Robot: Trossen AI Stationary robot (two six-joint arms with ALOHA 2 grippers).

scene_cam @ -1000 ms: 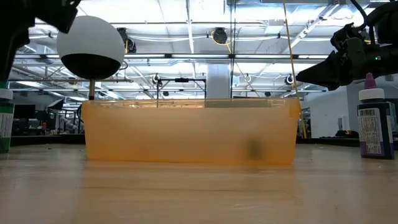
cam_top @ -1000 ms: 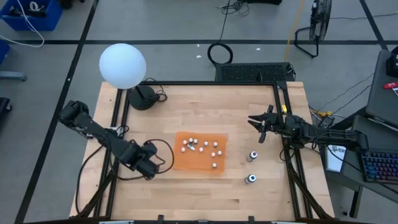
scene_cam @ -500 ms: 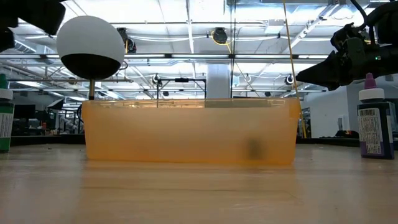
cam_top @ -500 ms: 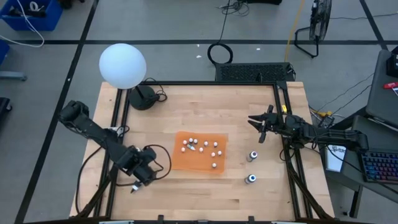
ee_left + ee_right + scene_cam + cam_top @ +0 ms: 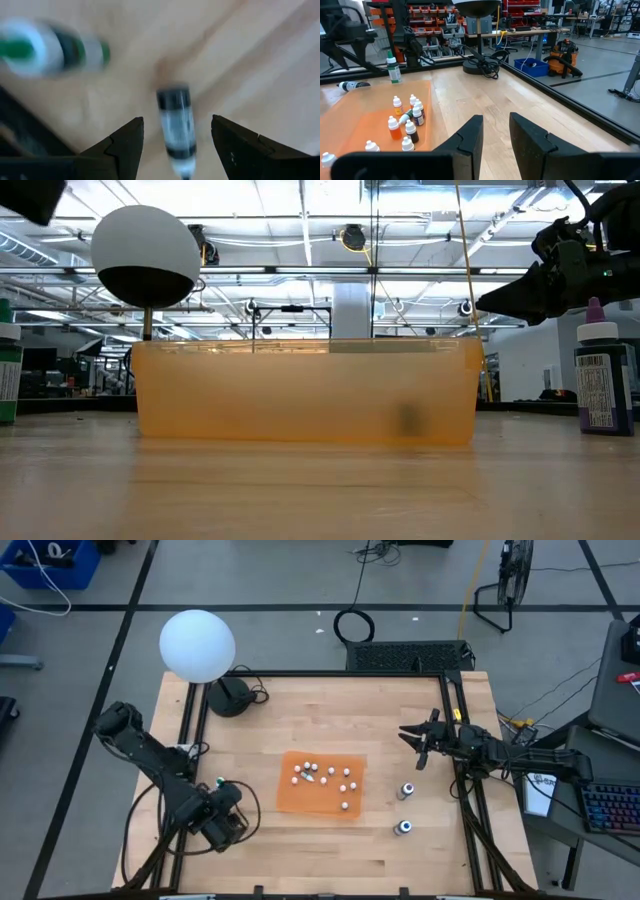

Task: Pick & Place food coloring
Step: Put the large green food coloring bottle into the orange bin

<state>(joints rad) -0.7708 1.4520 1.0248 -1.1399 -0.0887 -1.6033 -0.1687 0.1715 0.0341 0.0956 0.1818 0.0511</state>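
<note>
The left end effector hangs over the near-left corner of the wooden counter, its fingers spread wide and holding nothing. Directly between them, in the left wrist view, a small dark-labelled bottle lies on its side on the wood; a green-capped bottle sits just beyond it, blurred, and whether it stands or lies cannot be told there. From across the counter the right wrist camera shows a green-topped bottle standing at that far edge, with another one lying flat near it.

The right end effector waits above the right side of the counter, its fingers parted and empty.

About ten tiny white-topped bottles stand clustered in the shallow orange tray at mid-counter. Two larger grey bottles remain upright on bare wood just right of the tray, and a purple-topped one shows at the edge of the low view.

The job appears well under way but unfinished: the small bottles seem gathered, while the larger ones sit scattered on both sides, and the toppled bottle beneath the left arm looks the likeliest next pick.
</note>
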